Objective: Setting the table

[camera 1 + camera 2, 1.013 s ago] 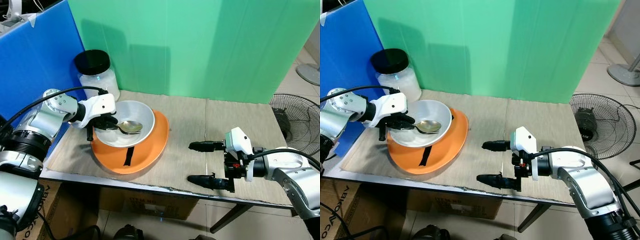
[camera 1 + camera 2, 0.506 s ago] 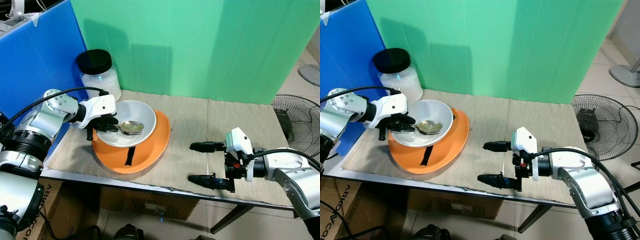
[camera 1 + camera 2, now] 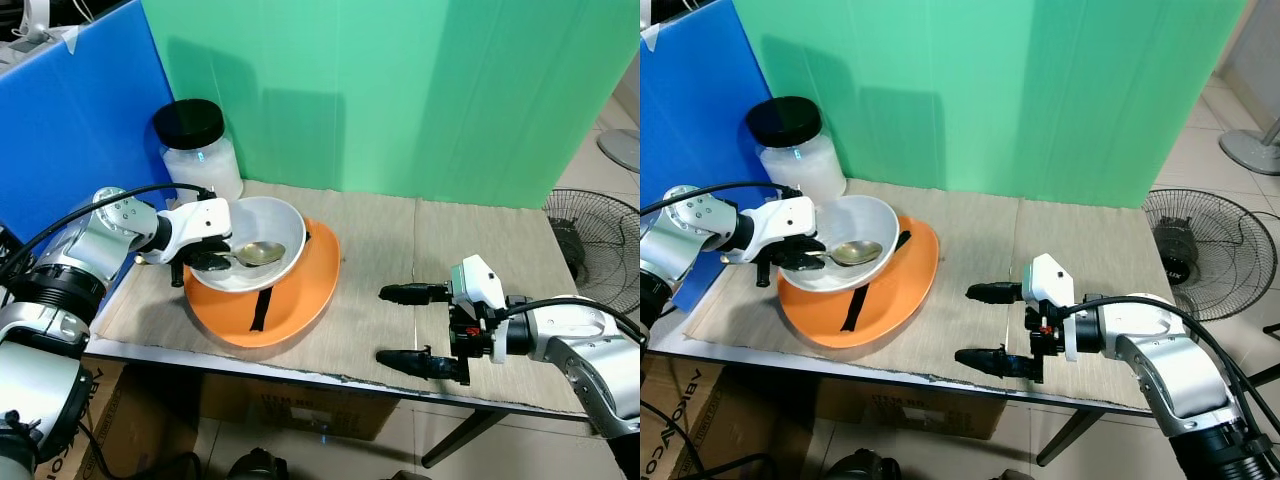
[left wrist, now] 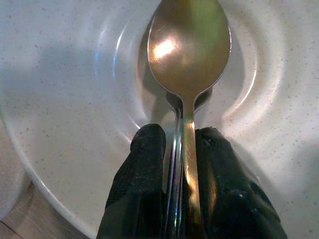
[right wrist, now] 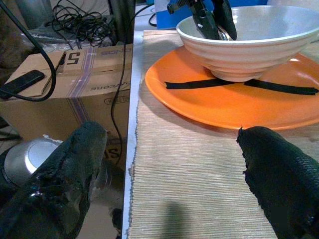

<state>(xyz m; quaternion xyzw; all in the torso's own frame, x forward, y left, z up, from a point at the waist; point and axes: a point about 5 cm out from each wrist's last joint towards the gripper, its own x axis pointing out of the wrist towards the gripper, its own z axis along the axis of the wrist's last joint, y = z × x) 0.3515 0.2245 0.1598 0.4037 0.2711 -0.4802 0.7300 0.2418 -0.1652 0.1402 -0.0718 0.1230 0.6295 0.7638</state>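
Observation:
A white bowl [image 3: 265,222] rests on an orange plate [image 3: 300,300] marked with black tape, at the table's left. My left gripper [image 3: 205,260] reaches over the bowl's near-left rim and is shut on the handle of a metal spoon [image 3: 260,252]. The spoon's head [image 4: 189,45] lies inside the bowl, close to its bottom, and its handle passes between the black fingertips [image 4: 142,164]. My right gripper [image 3: 392,325] hovers open over the mat at the front right, nothing between its fingers, well apart from the plate.
A woven mat [image 3: 440,240] covers the table. A glass jar [image 3: 198,152] with a black lid stands at the back left, against blue and green boards. The table's front edge runs just before the right gripper. A floor fan [image 3: 595,240] stands at the right.
The bowl has shifted slightly left on the plate and the bowl tilts a little more. My left gripper, still holding the spoon, has dropped lower at the rim. The right arm has not moved.

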